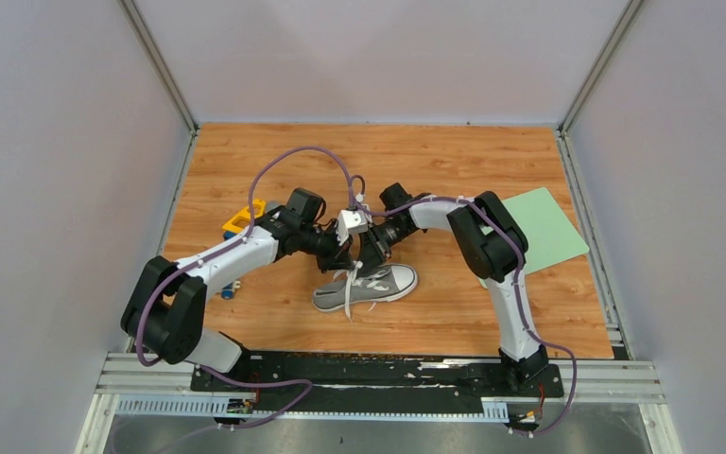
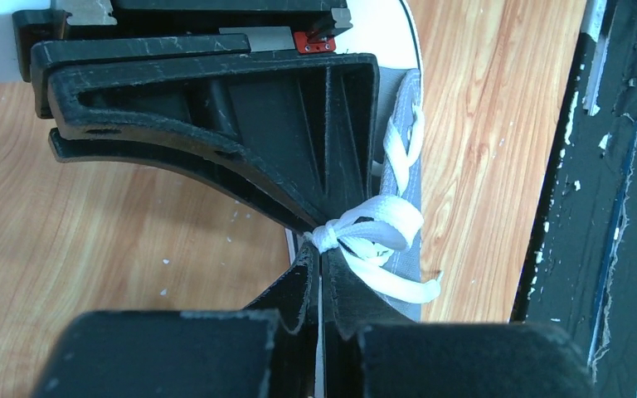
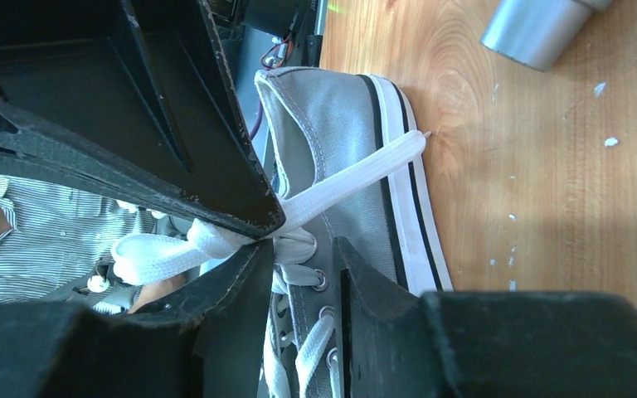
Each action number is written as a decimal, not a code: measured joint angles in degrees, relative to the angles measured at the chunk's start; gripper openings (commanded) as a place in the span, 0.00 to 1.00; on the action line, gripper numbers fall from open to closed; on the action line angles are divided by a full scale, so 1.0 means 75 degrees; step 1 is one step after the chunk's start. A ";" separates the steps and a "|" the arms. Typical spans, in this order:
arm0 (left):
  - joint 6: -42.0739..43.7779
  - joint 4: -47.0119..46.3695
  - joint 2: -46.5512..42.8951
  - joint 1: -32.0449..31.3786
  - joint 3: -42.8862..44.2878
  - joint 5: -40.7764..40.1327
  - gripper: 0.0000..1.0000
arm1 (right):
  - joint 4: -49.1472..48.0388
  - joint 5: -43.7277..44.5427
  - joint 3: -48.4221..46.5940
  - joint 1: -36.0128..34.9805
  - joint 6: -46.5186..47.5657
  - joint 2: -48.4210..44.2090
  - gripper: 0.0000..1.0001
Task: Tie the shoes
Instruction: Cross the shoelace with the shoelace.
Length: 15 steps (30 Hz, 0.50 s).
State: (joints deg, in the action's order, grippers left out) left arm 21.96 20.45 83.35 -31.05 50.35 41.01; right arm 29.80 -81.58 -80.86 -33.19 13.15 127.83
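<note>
The grey canvas shoe (image 1: 367, 288) stands upright on the wooden table, white toe cap to the right. My left gripper (image 2: 322, 254) is shut on a white lace (image 2: 379, 222), just below a small knot with a loop hanging to its right. My right gripper (image 3: 303, 249) hovers over the eyelets with its fingers apart and nothing between them. Its left finger (image 3: 240, 274) touches the lace bundle (image 3: 153, 253) where the left gripper's black finger (image 3: 174, 124) meets it. From above, both grippers (image 1: 345, 253) (image 1: 369, 253) meet tip to tip over the shoe's opening.
A green mat (image 1: 541, 227) lies at the right of the table. A yellow and blue object (image 1: 244, 219) sits behind the left arm. A silver cylinder (image 3: 539, 29) stands beyond the shoe's sole. The black base rail (image 2: 622, 207) runs along the near edge.
</note>
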 measured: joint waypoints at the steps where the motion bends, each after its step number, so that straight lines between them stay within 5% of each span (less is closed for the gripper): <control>1: -0.0006 -0.0012 0.0003 -0.0006 0.0000 -0.0029 0.00 | 0.0052 -0.0032 -0.0023 0.0000 0.0017 0.0023 0.33; 15: -0.0227 0.0006 0.0026 -0.0050 0.0000 -0.0341 0.00 | 0.0577 -0.0321 -0.0472 0.0000 0.0248 0.0414 0.34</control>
State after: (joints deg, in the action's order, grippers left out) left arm 20.25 20.49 83.55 -31.42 50.35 38.46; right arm 34.13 -83.99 -84.40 -33.19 15.00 130.93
